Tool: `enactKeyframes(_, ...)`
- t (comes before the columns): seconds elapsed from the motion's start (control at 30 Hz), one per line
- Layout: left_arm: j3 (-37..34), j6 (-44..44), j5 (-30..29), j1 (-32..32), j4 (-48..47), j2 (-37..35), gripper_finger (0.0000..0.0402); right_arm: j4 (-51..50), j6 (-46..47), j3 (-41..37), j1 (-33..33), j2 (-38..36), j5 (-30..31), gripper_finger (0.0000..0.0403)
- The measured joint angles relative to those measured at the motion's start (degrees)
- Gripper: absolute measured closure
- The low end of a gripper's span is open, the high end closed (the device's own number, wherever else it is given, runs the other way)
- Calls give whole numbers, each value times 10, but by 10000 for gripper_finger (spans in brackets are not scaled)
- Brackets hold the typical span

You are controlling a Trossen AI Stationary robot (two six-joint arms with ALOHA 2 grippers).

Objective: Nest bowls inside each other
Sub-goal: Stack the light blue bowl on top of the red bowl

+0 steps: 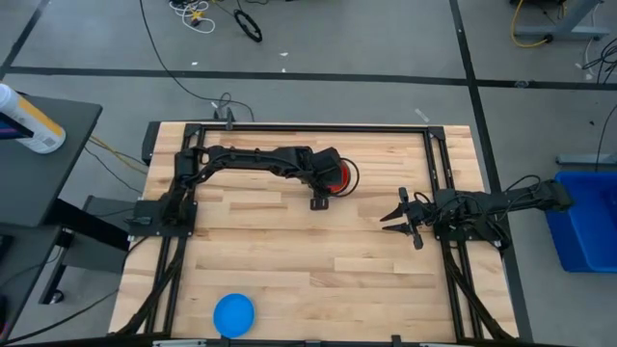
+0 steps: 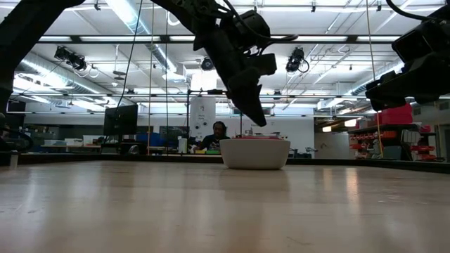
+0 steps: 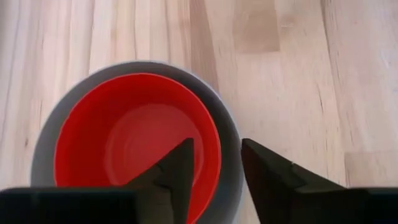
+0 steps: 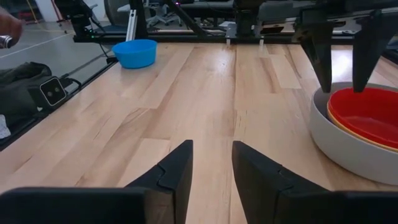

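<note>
Lift straight up and clear of the rim, jaws kept apart, so the red bowl [image 3: 137,140] sits undisturbed in the grey bowl [image 3: 227,134]. Left gripper [image 3: 217,165] open above the stack's edge, gripping nothing. Next, fetch the light blue bowl [image 1: 233,314], alone near the table's [image 1: 289,260] front edge, well apart. Right gripper [image 4: 211,163] parted, empty, waiting at the right side. Stack toward the back middle: smooth plastic, a yellow rim [image 4: 354,134] showing under the red.

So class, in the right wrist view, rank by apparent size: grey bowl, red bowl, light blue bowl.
1. grey bowl
2. red bowl, nested inside the grey one
3. light blue bowl, though it sits farthest from the camera, so its true size is unsure.
</note>
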Motion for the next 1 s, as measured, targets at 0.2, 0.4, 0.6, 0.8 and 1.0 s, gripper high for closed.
enactKeyframes(0.2, 0, 20, -20, -7, -7, -8, 204, 0, 0, 0, 0, 0, -1, 280)
enactKeyframes(0.4, 0, 17, -56, -25, -59, -65, 170, 0, 0, 0, 0, 0, -4, 278)
enactKeyframes(0.6, -12, -34, -71, -79, -119, -161, 164, 0, 15, 0, 0, 0, -15, 278)
enactKeyframes(0.8, -110, -128, -132, -192, -166, -242, 164, 9, 20, 0, 1, 0, -49, 275)
enactKeyframes(1.0, -224, -327, -131, -309, -193, -309, 165, 14, 24, 0, 1, 0, -49, 273)
